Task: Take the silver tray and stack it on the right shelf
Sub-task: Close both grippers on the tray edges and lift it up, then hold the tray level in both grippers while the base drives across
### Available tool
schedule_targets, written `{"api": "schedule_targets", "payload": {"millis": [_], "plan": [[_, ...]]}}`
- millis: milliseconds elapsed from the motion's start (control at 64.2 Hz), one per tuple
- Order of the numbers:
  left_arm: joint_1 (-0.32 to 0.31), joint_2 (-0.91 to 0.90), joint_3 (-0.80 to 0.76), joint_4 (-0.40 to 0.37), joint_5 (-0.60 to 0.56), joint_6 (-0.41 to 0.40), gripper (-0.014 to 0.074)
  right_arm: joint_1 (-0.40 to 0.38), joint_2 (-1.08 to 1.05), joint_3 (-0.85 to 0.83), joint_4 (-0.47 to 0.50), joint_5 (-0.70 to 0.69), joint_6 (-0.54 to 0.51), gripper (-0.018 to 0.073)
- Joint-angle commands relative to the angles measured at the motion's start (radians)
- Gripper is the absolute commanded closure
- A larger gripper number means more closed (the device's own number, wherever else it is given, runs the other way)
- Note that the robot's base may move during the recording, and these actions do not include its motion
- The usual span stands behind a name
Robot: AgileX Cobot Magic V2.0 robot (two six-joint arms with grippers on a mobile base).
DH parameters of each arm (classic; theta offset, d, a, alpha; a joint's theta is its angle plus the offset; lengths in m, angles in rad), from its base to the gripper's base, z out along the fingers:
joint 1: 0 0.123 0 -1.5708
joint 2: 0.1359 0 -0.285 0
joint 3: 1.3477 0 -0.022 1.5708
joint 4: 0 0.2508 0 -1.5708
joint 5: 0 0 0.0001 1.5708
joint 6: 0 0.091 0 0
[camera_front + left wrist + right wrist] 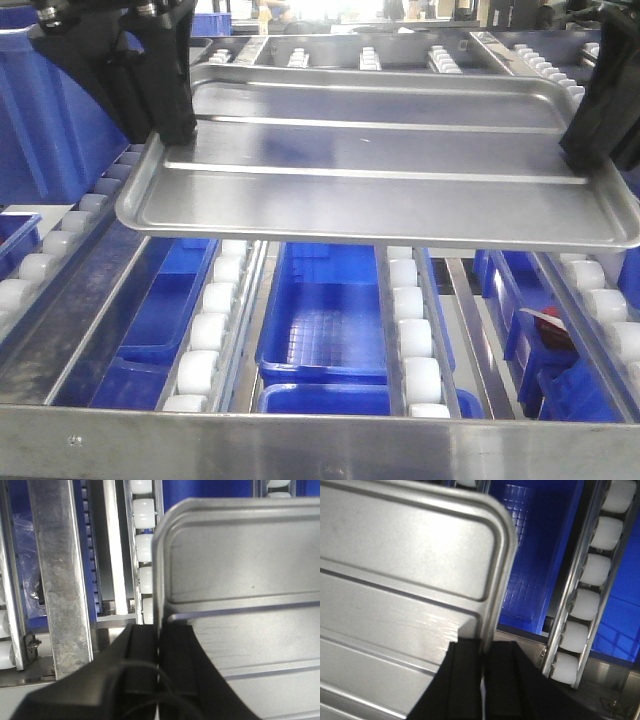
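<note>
We're mid-carry: the tray (380, 170) hangs in the air over the shelf (300, 440), roughly level, w/ its near rim well behind the front bar. The left gripper (159, 665) is clamped on the tray's left short rim, one finger inside the tray and one outside. The right gripper (482, 675) pinches the right short rim the same way. Both are narrow, w/ only the sheet metal between the jaws.

Next step, as we judge it: keep both arms holding the tray up at this height while we move sideways along the shelf. Uneven lowering would twist it or catch a corner on a rail.

Hard to tell:
- The gap btw tray and rollers. No view shows the underside.
- The right gripper is cut off at the front view's edge.
- We see no other tray on this level to stack on. Only blue bins (330, 330) show below, and the tray covers much of the shelf.
</note>
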Motion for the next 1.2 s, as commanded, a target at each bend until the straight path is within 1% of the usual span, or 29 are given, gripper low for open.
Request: {"api": "schedule_targets", "payload": {"millis": [0,1184], "plan": [[-0.011,-0.041,-0.029,0.021,-0.027,0.017,0.0697,0.003,-0.029,-0.034,-0.008,-0.034,-0.028,0.0503],[-0.011,-0.041,-0.029,0.018,-0.017,0.017,0.0697,0.003,-0.029,-0.034,-0.008,-0.031,-0.028,0.0503]]}}
